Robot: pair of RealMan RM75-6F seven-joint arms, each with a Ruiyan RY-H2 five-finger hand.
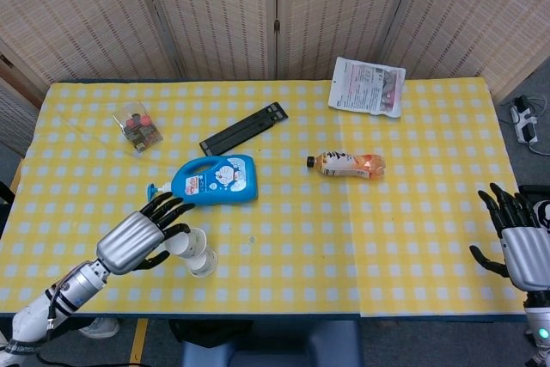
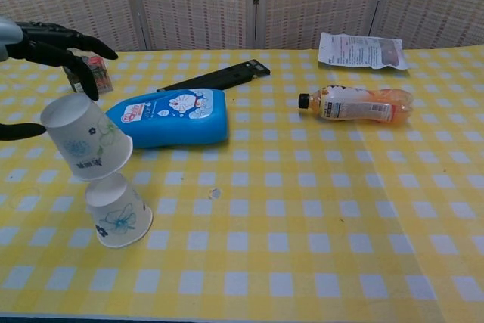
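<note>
White paper cup [image 2: 85,138] tilts in my left hand [image 1: 142,238], fingers curled around it, just above a second cup [image 2: 117,210] upside down on the bench [image 1: 284,281]. Loose grip could drop it against the blue detergent bottle [image 1: 215,180] behind. My right hand [image 1: 520,242] hangs spread, holding nothing.

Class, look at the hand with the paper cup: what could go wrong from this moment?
1. The left hand holds the upper cup tilted, seemingly by its base; it might slip or crush.
2. The lower cup lies right beneath and could be knocked away.
3. The blue bottle lies close to the fingers and might get bumped.
</note>
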